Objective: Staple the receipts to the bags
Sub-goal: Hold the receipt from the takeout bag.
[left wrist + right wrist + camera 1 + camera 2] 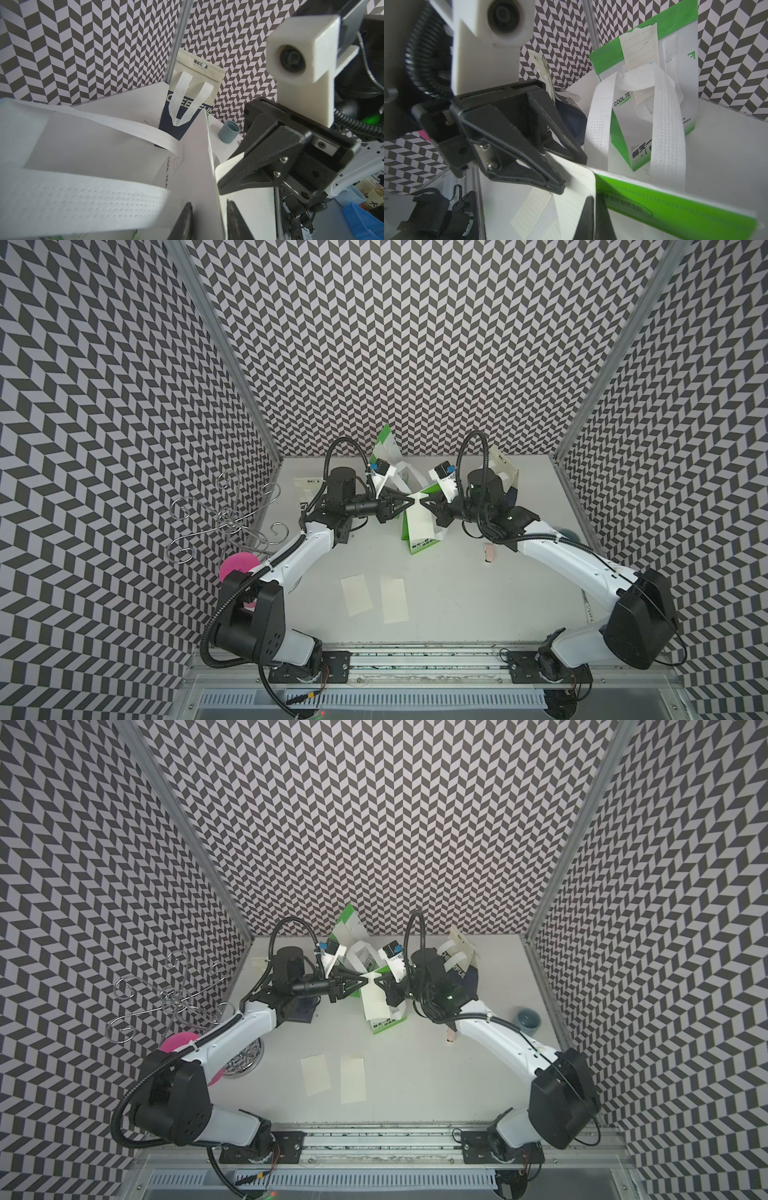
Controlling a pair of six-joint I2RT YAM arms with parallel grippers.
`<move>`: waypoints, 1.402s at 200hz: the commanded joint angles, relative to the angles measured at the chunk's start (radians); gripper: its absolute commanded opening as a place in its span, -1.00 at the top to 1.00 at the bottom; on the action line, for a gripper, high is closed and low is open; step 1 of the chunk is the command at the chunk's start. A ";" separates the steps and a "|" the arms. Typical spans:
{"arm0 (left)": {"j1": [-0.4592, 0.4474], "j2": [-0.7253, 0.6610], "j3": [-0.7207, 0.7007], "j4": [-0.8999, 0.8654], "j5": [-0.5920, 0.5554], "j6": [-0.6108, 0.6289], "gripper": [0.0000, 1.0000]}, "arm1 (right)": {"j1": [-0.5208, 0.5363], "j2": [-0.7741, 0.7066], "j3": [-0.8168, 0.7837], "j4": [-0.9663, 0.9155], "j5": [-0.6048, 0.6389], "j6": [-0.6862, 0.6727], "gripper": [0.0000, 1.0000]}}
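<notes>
Two cream receipts (356, 595) lie flat on the near table (457, 605). Mid-table the right gripper (421, 503), fingers together, pinches the green bag (424, 546) at its rim along with a slip (571, 185), whose ruled lines are clear only from the right wrist. The left gripper (410, 500) fingers (235, 222) straddle that rim, apart. Behind, a woven strap (182, 87) half hides the navy bag (172, 133) lettering.

A: What does the count give?
B: Two green bags (424, 546), two navy bags (166, 124).
A: And the rest?
B: Four receipts (356, 595), one cup (528, 1020), one wire stand (226, 516), two arms (307, 547).
</notes>
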State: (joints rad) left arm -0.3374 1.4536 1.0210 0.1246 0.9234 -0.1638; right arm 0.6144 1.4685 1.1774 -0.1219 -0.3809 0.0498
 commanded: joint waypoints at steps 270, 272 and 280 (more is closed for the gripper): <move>-0.163 -0.191 0.053 -0.198 -0.369 0.028 1.00 | 0.015 -0.216 -0.145 0.095 0.507 0.252 -0.40; -0.163 -0.195 0.052 -0.201 -0.376 0.027 1.00 | 0.015 -0.222 -0.146 0.089 0.510 0.255 -0.40; -0.162 -0.202 0.048 -0.207 -0.408 0.025 1.00 | 0.015 -0.249 -0.153 0.074 0.519 0.268 -0.41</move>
State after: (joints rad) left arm -0.4870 1.2900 1.0424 -0.0490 0.5983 -0.1291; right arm 0.6270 1.3010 1.0378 -0.0368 0.0582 0.2760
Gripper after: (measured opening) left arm 0.057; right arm 0.700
